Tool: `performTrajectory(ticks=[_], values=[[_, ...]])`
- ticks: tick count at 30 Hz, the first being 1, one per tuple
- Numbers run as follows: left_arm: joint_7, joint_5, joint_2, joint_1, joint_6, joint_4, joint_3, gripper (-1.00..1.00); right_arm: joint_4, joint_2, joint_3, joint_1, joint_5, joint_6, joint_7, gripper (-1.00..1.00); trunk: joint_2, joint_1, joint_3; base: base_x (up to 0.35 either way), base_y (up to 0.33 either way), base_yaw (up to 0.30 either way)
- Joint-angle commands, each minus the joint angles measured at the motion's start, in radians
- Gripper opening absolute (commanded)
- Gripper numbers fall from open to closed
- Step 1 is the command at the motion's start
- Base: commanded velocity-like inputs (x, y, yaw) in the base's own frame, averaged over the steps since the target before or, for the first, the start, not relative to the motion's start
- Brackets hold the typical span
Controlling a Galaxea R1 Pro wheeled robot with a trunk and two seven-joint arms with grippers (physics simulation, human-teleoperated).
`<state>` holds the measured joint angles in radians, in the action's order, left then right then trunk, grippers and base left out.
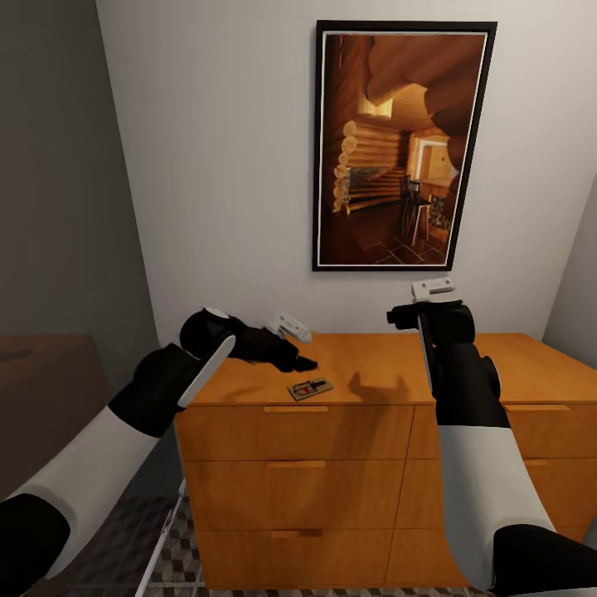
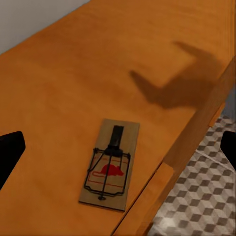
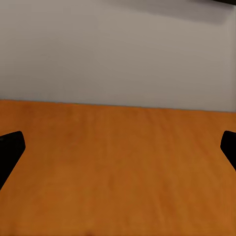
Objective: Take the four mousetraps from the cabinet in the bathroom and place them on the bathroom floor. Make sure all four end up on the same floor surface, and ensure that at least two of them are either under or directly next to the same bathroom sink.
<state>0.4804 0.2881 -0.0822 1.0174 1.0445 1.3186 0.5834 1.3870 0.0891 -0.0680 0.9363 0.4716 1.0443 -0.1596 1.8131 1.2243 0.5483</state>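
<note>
One mousetrap [image 1: 310,388] [image 2: 110,167], a small tan board with a dark wire bar and a red mark, lies flat on top of the orange-brown cabinet [image 1: 365,427] close to its front edge. My left gripper [image 1: 303,361] [image 2: 119,147] hovers just above and behind the trap, open, with the trap between its spread fingertips in the left wrist view. Further right, my right gripper [image 1: 400,315] [image 2: 118,147] hangs open above bare cabinet top [image 3: 118,167], facing the wall and holding nothing. Cube-patterned bathroom floor [image 1: 124,531] [image 2: 196,196] shows below the cabinet front.
A large framed picture [image 1: 402,145] of a log interior hangs on the white wall above the cabinet. A dark brown surface [image 1: 50,373] lies at the left by a grey wall. A pale slanted bar [image 1: 166,531] stands beside the cabinet's left side.
</note>
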Motion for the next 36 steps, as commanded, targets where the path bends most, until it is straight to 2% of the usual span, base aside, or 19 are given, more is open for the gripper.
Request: performTrajectory(ticks=[1, 11, 21, 36], values=[[0.004, 0.001, -0.001, 0.001, 0.003, -0.001, 0.009, 1.00, 0.001, 0.001, -0.002, 0.001, 0.010, 0.003, -0.010, 1.00, 0.001, 0.000, 0.001, 0.000, 0.000, 0.000], [0.004, 0.035, -0.001, 0.001, 0.003, -0.021, 0.035, 1.00, 0.003, -0.001, -0.001, 0.001, 0.006, 0.003, -0.011, 1.00, 0.001, 0.000, 0.001, 0.000, 0.000, 0.000], [0.004, 0.058, -0.001, 0.001, 0.003, -0.046, 0.039, 1.00, 0.002, -0.002, 0.000, 0.001, 0.005, 0.003, -0.011, 1.00, 0.001, 0.000, 0.001, 0.000, 0.000, 0.000], [0.004, 0.073, -0.001, 0.001, 0.003, -0.089, 0.039, 1.00, 0.002, 0.000, -0.001, 0.001, 0.004, 0.003, -0.012, 1.00, 0.001, 0.000, 0.001, 0.000, 0.000, 0.000]])
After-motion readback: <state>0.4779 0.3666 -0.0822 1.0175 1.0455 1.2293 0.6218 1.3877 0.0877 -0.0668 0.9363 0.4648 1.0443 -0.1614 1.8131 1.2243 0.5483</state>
